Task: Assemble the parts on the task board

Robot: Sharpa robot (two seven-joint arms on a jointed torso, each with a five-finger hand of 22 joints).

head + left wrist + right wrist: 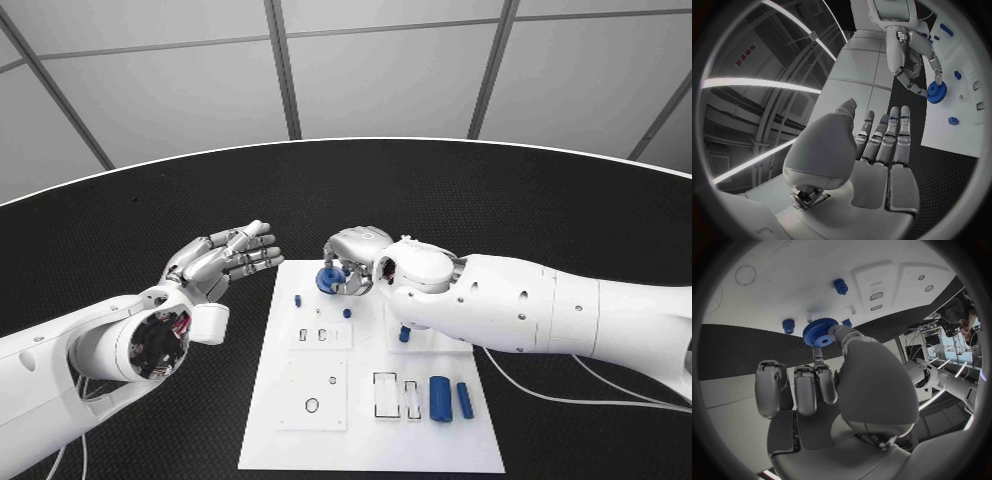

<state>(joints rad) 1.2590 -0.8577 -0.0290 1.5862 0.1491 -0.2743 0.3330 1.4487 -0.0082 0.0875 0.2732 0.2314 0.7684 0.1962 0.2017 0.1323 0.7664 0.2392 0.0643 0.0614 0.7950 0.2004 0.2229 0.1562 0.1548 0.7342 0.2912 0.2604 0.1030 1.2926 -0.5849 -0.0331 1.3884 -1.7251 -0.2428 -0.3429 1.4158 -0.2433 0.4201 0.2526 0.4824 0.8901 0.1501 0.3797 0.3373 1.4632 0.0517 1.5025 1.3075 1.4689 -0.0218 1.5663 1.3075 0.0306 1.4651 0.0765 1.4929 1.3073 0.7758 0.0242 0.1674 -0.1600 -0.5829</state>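
The white task board [361,430] lies in the middle of the table. My right hand [364,262] hovers over its far end and pinches a blue toothed gear [332,280] between thumb and a finger. The right wrist view shows the gear [820,332] at the fingertips of that hand [836,385], just above the board [786,280]. My left hand [225,260] is raised beside the board's far left corner, fingers straight and apart, holding nothing. From the left wrist, the left hand [879,145] faces the right hand [911,55] and the gear [937,92].
Small blue pegs stand on the board: one [297,299] near the left edge, one [346,312] below the gear, one [404,335] by the right forearm. Two blue cylinders [440,397] lie at the board's near right. The black table [159,200] surrounds the board.
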